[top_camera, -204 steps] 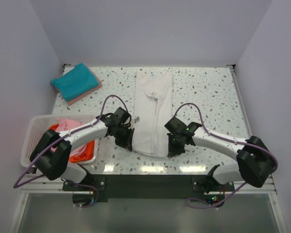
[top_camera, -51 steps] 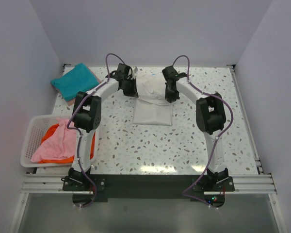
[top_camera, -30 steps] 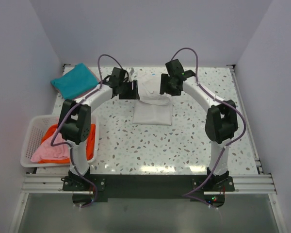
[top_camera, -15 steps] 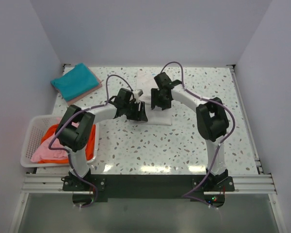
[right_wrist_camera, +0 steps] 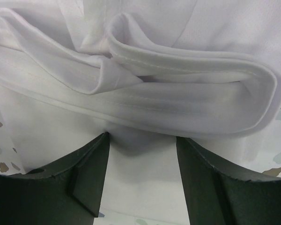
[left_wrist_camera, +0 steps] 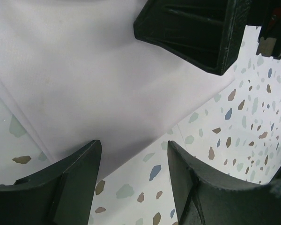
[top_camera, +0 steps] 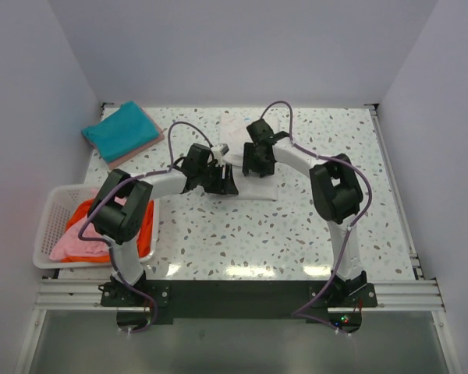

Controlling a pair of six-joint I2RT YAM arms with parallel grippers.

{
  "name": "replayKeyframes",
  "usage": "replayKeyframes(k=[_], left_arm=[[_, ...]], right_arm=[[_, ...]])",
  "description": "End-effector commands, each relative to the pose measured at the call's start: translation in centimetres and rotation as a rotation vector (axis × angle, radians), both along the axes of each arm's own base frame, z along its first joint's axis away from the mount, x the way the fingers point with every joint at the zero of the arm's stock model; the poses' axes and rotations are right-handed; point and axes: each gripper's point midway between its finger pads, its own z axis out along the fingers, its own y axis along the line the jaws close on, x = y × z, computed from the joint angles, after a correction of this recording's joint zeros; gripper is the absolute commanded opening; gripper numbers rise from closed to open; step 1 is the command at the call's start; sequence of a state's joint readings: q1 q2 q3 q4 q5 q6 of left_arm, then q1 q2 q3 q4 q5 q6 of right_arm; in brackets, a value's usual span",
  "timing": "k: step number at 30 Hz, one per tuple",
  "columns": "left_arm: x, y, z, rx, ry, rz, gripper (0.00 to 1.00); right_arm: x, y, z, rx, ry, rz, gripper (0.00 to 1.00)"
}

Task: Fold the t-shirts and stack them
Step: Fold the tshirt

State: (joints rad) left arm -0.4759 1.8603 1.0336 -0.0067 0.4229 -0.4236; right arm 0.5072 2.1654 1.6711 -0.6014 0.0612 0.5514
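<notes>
A white t-shirt [top_camera: 259, 187] lies folded at the middle of the table. My left gripper [top_camera: 222, 181] hangs low over its near left corner, open, with the shirt's edge [left_wrist_camera: 84, 93] and bare table between its fingers [left_wrist_camera: 75, 187]. My right gripper [top_camera: 257, 161] stands open above the shirt's middle, its fingers [right_wrist_camera: 84, 183] on either side of flat cloth just short of a bunched fold [right_wrist_camera: 178, 93]. Neither holds anything. A folded teal t-shirt [top_camera: 118, 128] rests on a pink one [top_camera: 146, 146] at the far left. More pink [top_camera: 82, 241] and orange [top_camera: 144, 238] shirts fill the basket.
The white lattice basket [top_camera: 48, 226] sits at the near left table edge. The two grippers are close together, the right one's dark body [left_wrist_camera: 192, 28] showing in the left wrist view. Speckled tabletop [top_camera: 296, 234] surrounds the shirt; walls close in on three sides.
Over the last second both grippers came from the shirt's far end toward its near half. In the last half second they barely moved. Both jaws were closed earlier and are now open.
</notes>
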Motion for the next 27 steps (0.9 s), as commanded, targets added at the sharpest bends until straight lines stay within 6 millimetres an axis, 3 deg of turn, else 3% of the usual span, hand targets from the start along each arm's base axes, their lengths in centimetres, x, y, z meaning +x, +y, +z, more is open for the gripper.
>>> replayKeyframes(k=[1,12,18,23,25,26,27], left_arm=[[-1.2,1.4,-1.8,0.066,0.033,-0.006,0.64],[-1.6,1.6,-2.1,0.093,0.045,-0.037,0.64],[-1.9,1.7,-2.3,0.104,0.053,-0.05,0.64],[-1.5,1.5,-1.7,0.1,0.038,-0.051,0.63],[-1.3,1.3,-1.2,0.097,0.033,-0.052,0.63],[-0.8,1.1,-0.6,0.092,0.022,-0.052,0.64],[-0.6,1.1,-0.5,0.092,0.02,-0.049,0.64]], right_arm=[[2.9,-0.2,0.9,-0.001,-0.088,-0.067,0.63],[9.2,-1.9,3.3,-0.023,-0.224,-0.196,0.63],[13.4,-2.4,7.7,0.049,-0.334,-0.27,0.63],[14.4,-2.9,10.7,0.095,-0.385,-0.296,0.64],[14.0,-3.1,11.4,0.096,-0.39,-0.28,0.64],[13.7,-3.2,12.6,0.108,-0.403,-0.272,0.64],[13.0,-3.5,12.0,0.088,-0.386,-0.255,0.64]])
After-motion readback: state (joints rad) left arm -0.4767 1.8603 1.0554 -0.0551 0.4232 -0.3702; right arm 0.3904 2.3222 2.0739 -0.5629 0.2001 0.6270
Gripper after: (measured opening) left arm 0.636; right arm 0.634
